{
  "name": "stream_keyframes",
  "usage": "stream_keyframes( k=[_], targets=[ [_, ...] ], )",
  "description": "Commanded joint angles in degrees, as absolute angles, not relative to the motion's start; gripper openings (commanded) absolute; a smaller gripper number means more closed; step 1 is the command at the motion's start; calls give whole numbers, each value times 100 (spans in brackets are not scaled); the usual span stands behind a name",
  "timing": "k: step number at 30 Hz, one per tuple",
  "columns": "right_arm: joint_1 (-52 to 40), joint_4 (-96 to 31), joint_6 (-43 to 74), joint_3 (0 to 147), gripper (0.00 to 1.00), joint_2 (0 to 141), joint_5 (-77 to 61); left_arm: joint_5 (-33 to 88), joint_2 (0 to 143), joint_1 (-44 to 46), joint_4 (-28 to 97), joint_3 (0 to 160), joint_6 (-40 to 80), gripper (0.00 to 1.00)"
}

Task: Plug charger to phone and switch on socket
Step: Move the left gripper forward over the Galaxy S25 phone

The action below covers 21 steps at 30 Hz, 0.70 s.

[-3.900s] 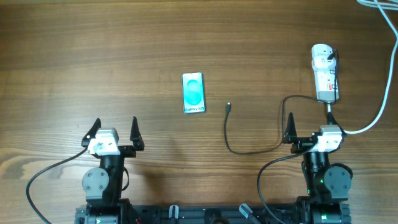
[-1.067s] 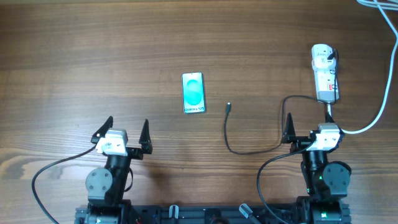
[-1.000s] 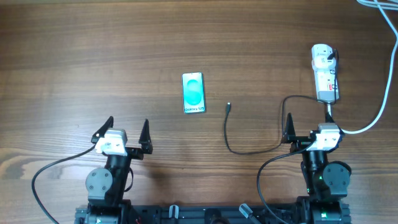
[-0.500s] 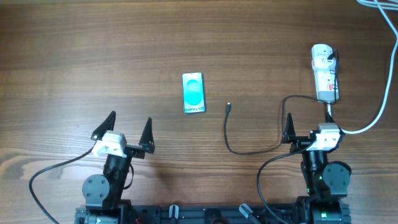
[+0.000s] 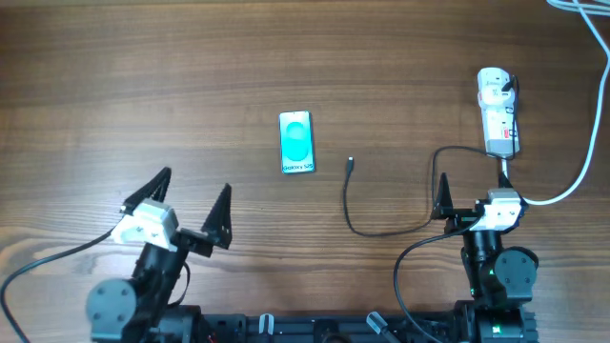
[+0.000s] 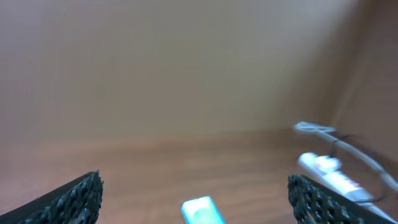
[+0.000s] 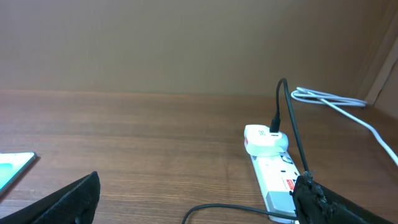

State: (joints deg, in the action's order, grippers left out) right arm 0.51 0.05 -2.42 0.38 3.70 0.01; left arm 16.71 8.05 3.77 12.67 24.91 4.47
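Note:
The phone lies flat at the table's centre with its cyan screen up. The charger is a thin black cable. Its tip lies loose right of the phone, and its other end runs up to the far end of the white socket. My left gripper is open and empty, near-left of the phone. The blurred left wrist view shows the phone between its fingers. My right gripper is open and empty, just short of the socket. The cable passes just left of its fingers.
A thick white cord loops from the socket's near end along the right edge and off the far right corner; it also shows in the right wrist view. Black base cables trail at the near edge.
My left arm has swung left and turned, its open fingers now angled toward the phone. The right arm, phone, cable and socket have not moved.

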Motion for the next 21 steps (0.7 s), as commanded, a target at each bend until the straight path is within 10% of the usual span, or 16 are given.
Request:
stream_keyframes(
  k=[1, 7, 14, 21],
  targets=[
    [19, 34, -145, 30, 100, 392, -54, 2777, 864, 405, 600, 2655, 519, 100],
    [19, 34, -145, 30, 100, 392, -54, 3299, 1428, 405, 764, 3529, 1719, 100],
    [19, 34, -145, 30, 100, 392, -54, 3385, 4661, 405, 4816, 7008, 1201, 100],
    [19, 34, -145, 30, 100, 392, -56, 4390, 6285, 775, 4895, 7312, 1905, 100]
  ],
)
